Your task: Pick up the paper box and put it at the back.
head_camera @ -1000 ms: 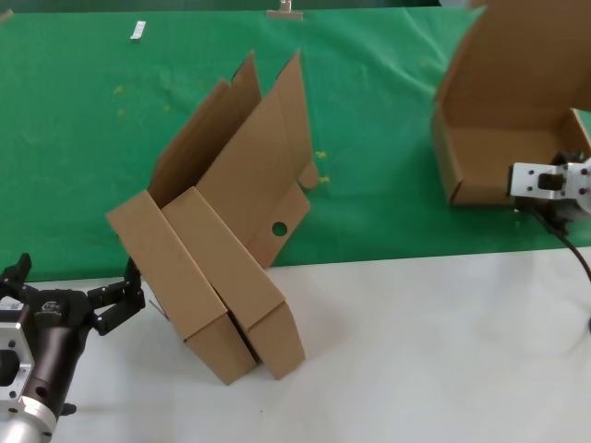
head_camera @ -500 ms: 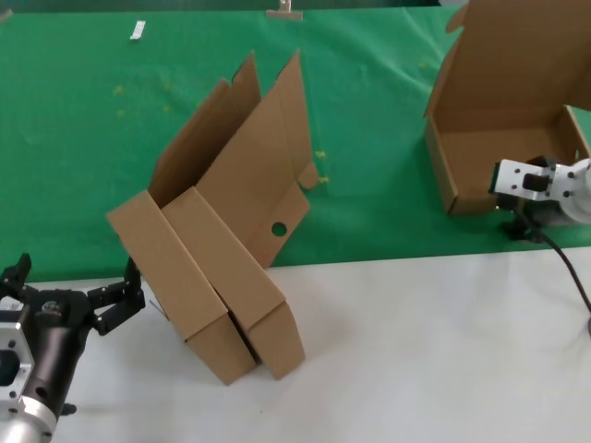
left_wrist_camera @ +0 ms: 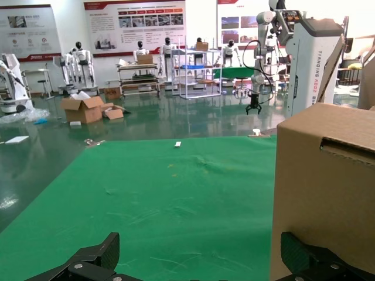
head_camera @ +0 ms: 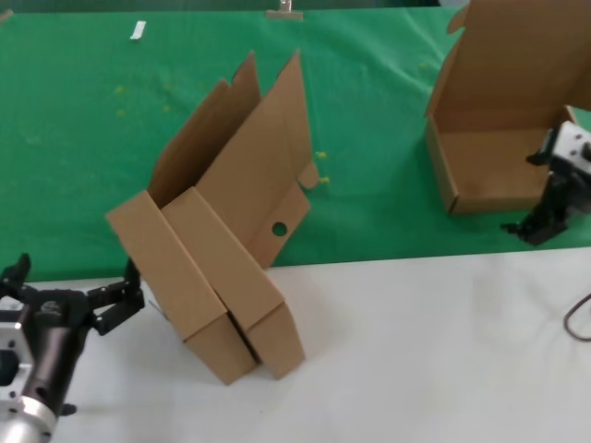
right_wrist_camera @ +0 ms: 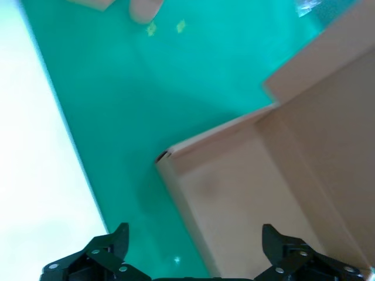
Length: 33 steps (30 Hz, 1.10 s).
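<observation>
Paper box, just beside the right gripper: matt brown corrugated cardboard, smooth faces. Green cloth under it: matt, finely textured, with yellow specks. Tabletop below both grippers: smooth white, apparently laminate. Left gripper: black fingers, probably plastic, on a brushed metal wrist.

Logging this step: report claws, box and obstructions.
Right claw open, just off the paper box, which sits on the green cloth. Left claw open, parked beside two nested boxes. Nothing obstructing.
</observation>
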Motion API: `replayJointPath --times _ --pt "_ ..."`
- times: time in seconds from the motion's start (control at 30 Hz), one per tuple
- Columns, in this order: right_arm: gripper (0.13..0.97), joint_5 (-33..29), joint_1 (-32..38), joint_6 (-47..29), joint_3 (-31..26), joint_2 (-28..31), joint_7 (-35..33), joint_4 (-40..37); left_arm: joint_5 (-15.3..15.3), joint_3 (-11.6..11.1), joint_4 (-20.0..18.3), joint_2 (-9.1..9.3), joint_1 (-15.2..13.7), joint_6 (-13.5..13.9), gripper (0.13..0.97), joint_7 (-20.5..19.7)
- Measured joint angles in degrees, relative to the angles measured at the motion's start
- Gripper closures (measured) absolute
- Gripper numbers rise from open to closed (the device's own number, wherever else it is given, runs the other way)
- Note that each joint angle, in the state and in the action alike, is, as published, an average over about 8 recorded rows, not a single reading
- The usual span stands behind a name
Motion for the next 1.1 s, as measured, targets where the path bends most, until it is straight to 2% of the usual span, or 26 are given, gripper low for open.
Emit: replayJointPath --times 0.13,0.17,0.3,0.43,0.53,0.7,0.87,1.1 --pt "0.298 6.45 -6.71 -2.03 5.67 5.87 3.64 10.39 0.0 0.0 0.0 0.0 0.0 0.0 0.132 0.0" --pt "0.298 8.57 -8.9 -1.98 7.17 7.32 4.51 12.95 0.0 0.0 0.0 0.0 0.0 0.0 0.132 0.0" --pt "0.24 18.81 -19.26 1.16 11.38 13.43 9.96 23.8 0.0 0.0 0.0 0.0 0.0 0.0 0.132 0.0" --pt "0.182 29.42 -29.9 8.85 10.93 18.86 18.94 34.42 0.0 0.0 0.0 0.0 0.0 0.0 0.132 0.0" --pt "0.182 37.17 -37.64 16.24 9.0 21.72 25.63 42.2 0.0 0.0 0.0 0.0 0.0 0.0 0.132 0.0" --pt "0.157 48.64 -50.46 29.01 6.28 23.38 29.9 54.99 0.0 0.0 0.0 0.0 0.0 0.0 0.132 0.0" --pt "0.131 52.43 -57.72 36.06 6.51 22.42 29.29 61.96 0.0 0.0 0.0 0.0 0.0 0.0 0.132 0.0" --pt "0.129 51.71 -58.39 35.99 7.98 20.76 27.61 62.18 0.0 0.0 0.0 0.0 0.0 0.0 0.132 0.0"
